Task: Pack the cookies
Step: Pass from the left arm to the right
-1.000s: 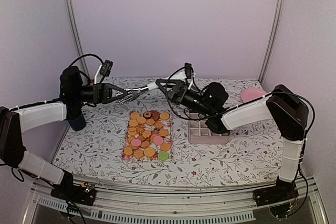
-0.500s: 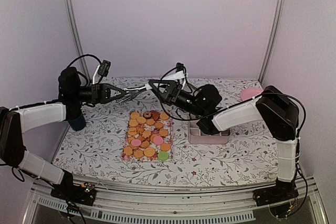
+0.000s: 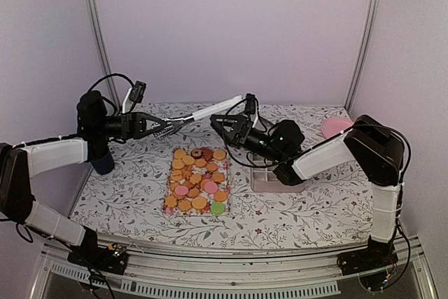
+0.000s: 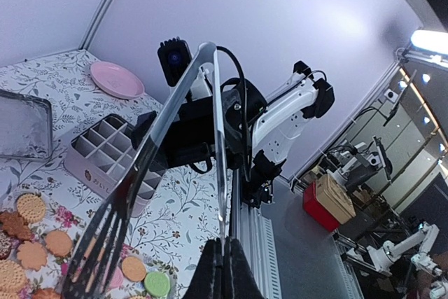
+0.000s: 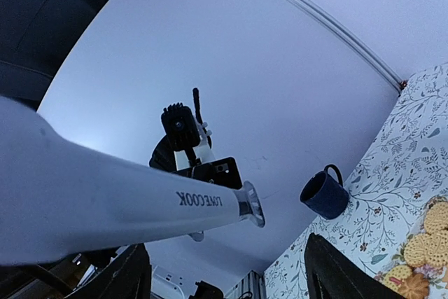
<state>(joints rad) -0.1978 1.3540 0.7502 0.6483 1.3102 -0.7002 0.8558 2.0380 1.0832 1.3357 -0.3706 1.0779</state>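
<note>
The cookies are small round discs, mostly orange with a few pink, green and brown, lying close together on a floral tray at mid-table; some show in the left wrist view and the right wrist view. My left gripper hangs above the tray's far end, shut on the metal end of a slotted spatula with a white handle. My right gripper is open just under that handle, holding nothing.
A grey box of small compartments stands right of the cookies, partly behind my right arm. A pink plate lies at the back right. A dark blue mug stands at the left. A foil tray shows in the left wrist view.
My right gripper swung left past the spatula handle, then came back right and sits just under it. Its jaws narrowed a little. The left arm and spatula stayed put.
</note>
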